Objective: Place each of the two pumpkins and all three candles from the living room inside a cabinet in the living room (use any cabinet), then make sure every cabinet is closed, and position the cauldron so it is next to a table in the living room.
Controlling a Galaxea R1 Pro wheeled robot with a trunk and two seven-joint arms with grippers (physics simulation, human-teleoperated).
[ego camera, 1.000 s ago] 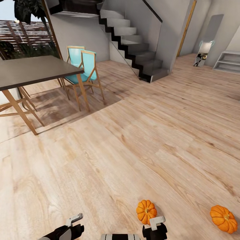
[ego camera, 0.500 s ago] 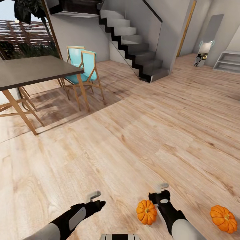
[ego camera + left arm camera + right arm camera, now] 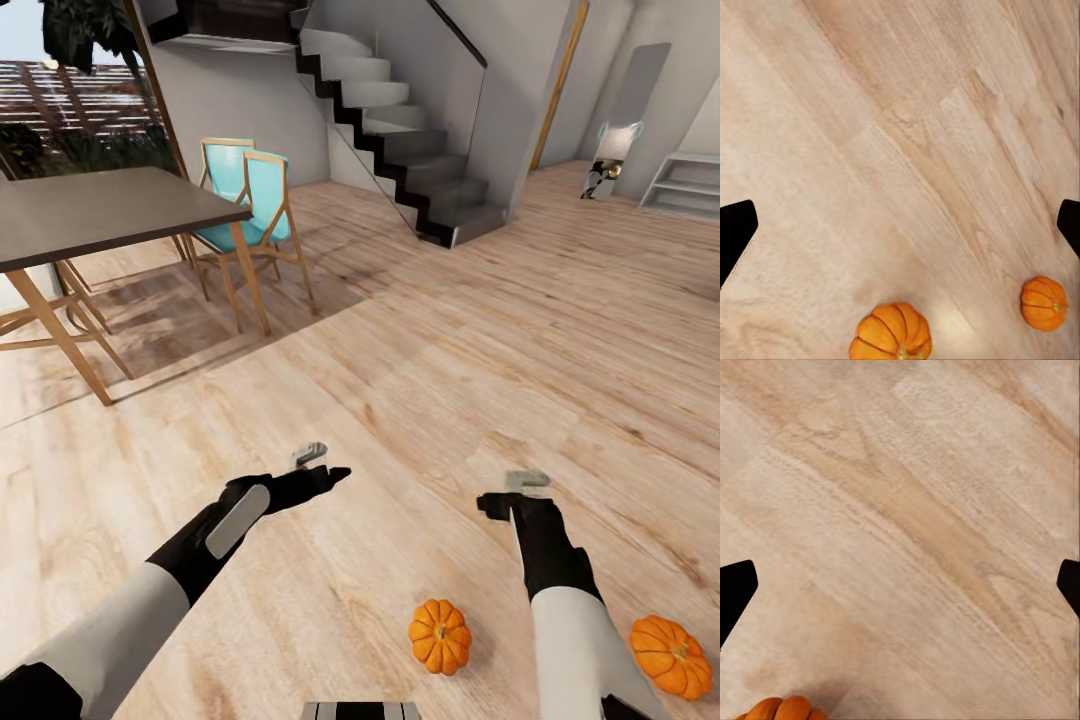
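Observation:
Two orange ribbed pumpkins lie on the wooden floor close in front of me, one near the middle and one at the right. The left wrist view looks down on both, the nearer and the farther. My left gripper hovers open over bare floor, left of and beyond the middle pumpkin. My right gripper is open too, above the floor just beyond that pumpkin, between the two. Neither holds anything. The candles, cabinet, cauldron and living-room table are out of view.
A dark-topped dining table on wooden legs stands at the left with teal chairs behind it. A staircase rises at the back, and white shelves sit at the far right. Wide wooden floor lies ahead.
Both arms have reached forward from the bottom edge. The right gripper has passed beyond the middle pumpkin. The pumpkins have not moved.

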